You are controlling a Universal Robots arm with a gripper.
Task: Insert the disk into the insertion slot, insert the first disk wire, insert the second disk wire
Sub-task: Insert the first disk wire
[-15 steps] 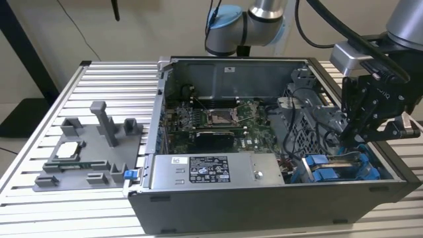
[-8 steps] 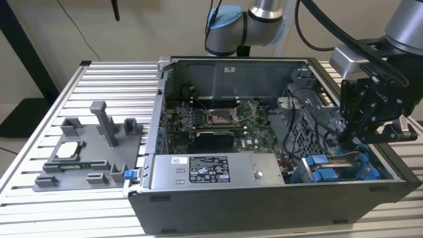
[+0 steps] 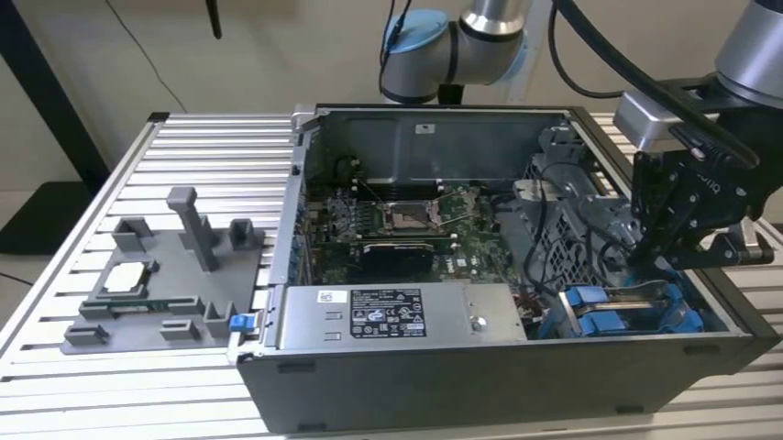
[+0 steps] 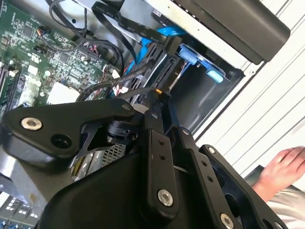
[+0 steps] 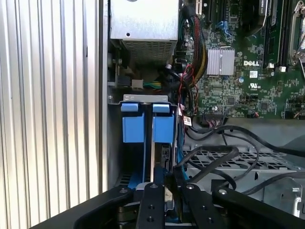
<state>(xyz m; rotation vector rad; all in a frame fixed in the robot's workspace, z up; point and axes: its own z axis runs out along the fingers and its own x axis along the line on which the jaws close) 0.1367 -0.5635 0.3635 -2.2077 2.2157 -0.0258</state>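
The disk, in its blue carrier, stands on edge in the drive bay at the case's near corner on the exterior view's right. A second blue carrier stands just beside it in the same bay, on the side nearer the case wall.

The gripper hangs over that bay with its tips down at the disk's end. In both wrist views its fingers are drawn together until the tips meet or nearly meet. Whether anything is pinched between them I cannot tell.

Black cables loop over a perforated metal cage just beside the bay, and a blue cable runs down toward the carriers.

The power supply lies along the case's near wall, next to the bay. The board covers the case floor beyond it.

The case is open on top and stands on the slatted bench, toward the edge on the exterior view's right. A grey fixture sits on the bench near the edge on the exterior view's left, well apart from the gripper.

In the second wrist view, a person's hand shows past the bench edge.
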